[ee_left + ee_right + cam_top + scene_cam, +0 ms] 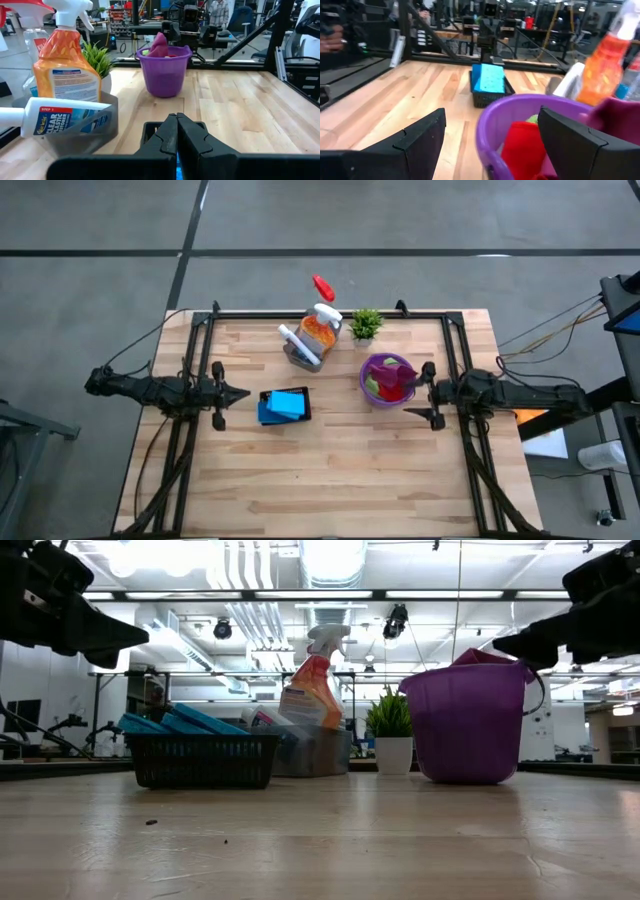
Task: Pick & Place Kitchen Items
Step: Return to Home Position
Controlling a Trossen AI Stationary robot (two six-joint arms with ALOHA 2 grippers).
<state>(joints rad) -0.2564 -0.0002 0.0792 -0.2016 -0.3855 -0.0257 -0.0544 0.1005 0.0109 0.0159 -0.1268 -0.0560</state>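
Found left gripper (243, 393) pinched fully together, empty, hanging above the table just left of the black basket (205, 762). Saw blue sponges (285, 404) piled inside that basket. Found right gripper (428, 393) spread wide, empty, raised beside the purple bucket (468, 730). Noted red, green and magenta cloths (388, 378) in the bucket; orange spray bottle (318, 330) standing in the grey bin (303, 360) behind.

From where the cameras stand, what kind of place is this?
Probably a robotics lab: the left arm and right arm mounted on a wooden table, bare ceiling ducts, equipment shelves behind.
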